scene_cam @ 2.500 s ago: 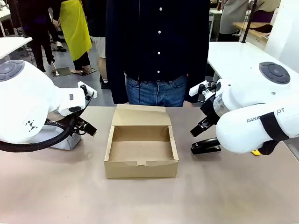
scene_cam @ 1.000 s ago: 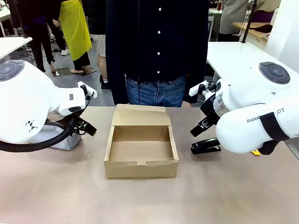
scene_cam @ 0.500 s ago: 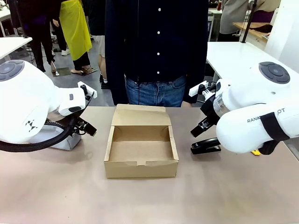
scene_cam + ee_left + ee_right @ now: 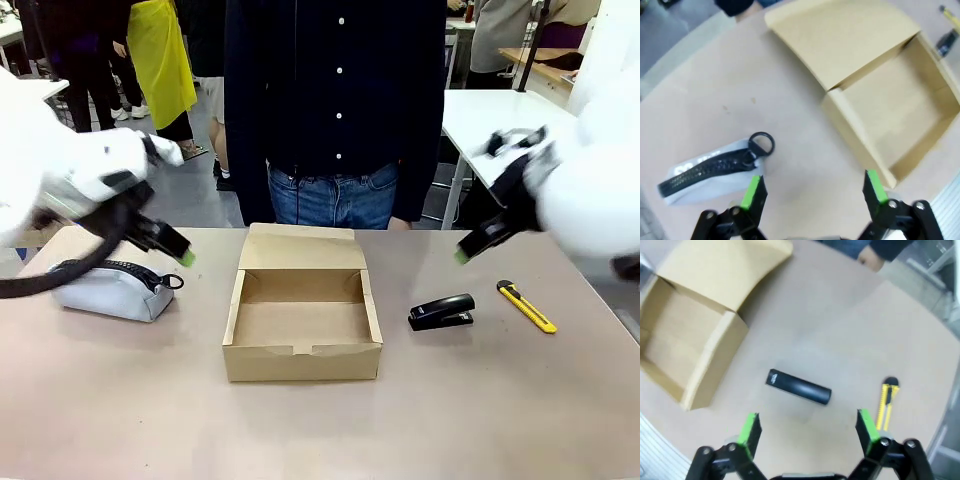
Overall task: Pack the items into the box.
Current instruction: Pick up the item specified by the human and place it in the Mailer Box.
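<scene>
Both white arms hang above the table, one on each side of an open cardboard box. The left gripper hovers over the stretch between the box and a light-grey zip pouch, its fingers spread wide with nothing between them. The right gripper hangs above the stapler, fingers likewise spread and empty.

Each thing comes singly — one box, its lid flap folded back toward the far side and its inside bare; one black stapler lying just right of it; one yellow utility knife farther right, apart from the stapler; one pouch at the left.

The tabletop is smooth beige. A person in a dark buttoned shirt and jeans stands at the far edge — behind are white tables and other people.
</scene>
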{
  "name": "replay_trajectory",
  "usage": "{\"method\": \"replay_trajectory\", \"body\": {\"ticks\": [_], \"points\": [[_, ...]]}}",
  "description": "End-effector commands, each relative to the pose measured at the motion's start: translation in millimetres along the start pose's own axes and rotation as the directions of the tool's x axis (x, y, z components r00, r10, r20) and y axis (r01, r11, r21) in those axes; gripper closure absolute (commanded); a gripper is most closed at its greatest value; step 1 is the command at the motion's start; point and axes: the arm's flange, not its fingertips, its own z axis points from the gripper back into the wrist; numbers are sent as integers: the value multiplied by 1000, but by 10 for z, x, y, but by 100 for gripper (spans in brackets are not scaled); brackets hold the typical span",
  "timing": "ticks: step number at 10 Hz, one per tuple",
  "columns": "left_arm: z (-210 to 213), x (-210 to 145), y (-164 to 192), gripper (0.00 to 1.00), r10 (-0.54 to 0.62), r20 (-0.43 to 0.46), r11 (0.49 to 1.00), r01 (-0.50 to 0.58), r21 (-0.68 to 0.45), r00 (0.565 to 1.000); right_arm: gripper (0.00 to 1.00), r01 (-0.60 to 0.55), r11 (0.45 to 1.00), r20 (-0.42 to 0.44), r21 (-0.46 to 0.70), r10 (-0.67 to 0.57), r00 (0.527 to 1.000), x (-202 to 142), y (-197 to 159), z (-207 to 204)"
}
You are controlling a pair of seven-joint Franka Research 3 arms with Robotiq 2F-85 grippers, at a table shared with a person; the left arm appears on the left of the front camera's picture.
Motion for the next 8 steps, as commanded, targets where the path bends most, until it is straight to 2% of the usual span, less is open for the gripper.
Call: {"method": "replay_trajectory", "body": {"ticks": [1,2,3,5,6,7,8], "points": [[683,-339,433,0,129,124,960,-93,-262,984,0,278,955,101,106,-289,952,-386,-363,770],[1047,-526,809,0,228,179,920,-152,-362,957,0,464,871,144,164,-486,862,-576,-701,1095],[1325,-756,1147,0,302,202,869,-181,-461,932,0,573,774,157,270,-623,767,-794,-1007,1335],[1690,-1258,1700,0,469,285,801,-267,-536,836,0,654,587,159,478,-790,593,-1339,-1628,1576],[1803,-1549,1952,0,546,327,761,-294,-578,771,0,652,490,158,578,-851,500,-1685,-1929,1617],[1788,-1746,2055,0,620,355,720,-328,-611,700,0,660,416,147,625,-894,424,-1965,-2140,1589],[1703,-1831,2021,0,631,354,711,-331,-620,691,0,695,353,122,627,-925,360,-2204,-2296,1488]]}}
